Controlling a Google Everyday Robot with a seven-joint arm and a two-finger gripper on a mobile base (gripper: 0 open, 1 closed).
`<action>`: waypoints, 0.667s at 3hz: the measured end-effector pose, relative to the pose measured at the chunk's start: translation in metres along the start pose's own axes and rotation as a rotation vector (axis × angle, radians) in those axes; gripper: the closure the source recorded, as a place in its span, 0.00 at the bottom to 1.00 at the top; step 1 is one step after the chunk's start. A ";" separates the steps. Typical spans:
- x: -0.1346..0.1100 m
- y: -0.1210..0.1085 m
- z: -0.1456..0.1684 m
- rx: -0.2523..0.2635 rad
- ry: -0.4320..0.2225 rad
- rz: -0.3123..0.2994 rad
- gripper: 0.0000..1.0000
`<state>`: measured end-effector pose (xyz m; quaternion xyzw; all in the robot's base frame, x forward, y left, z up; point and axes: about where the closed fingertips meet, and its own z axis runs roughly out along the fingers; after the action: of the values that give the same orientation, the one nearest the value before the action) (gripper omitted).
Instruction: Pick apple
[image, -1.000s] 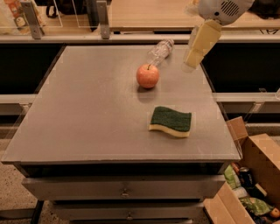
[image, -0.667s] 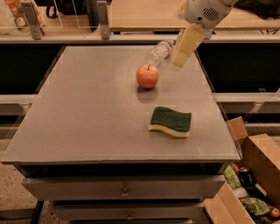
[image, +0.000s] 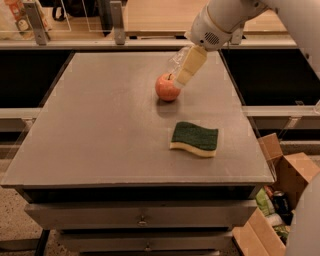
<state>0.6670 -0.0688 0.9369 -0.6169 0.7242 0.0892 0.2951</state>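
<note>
The red-pink apple (image: 165, 89) with a short dark stem sits on the grey table (image: 100, 125), a little right of its middle toward the back. My gripper (image: 181, 82) reaches down from the upper right on the white arm (image: 220, 22). Its cream tip is right at the apple's upper right side, near the stem. I cannot tell whether it touches the apple.
A green sponge with a yellow underside (image: 195, 138) lies in front of the apple, to the right. A clear plastic bottle (image: 177, 56) lies behind the apple, partly hidden by my gripper. An open cardboard box (image: 287, 175) with clutter stands on the floor at the lower right.
My gripper has moved left and down from above the table's right back part to the apple's upper right side. The apple and sponge have not moved.
</note>
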 end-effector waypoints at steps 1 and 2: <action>0.002 -0.004 0.035 -0.004 -0.016 0.034 0.00; 0.009 0.001 0.063 -0.033 -0.027 0.062 0.00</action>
<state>0.6857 -0.0450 0.8813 -0.5977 0.7373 0.1187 0.2916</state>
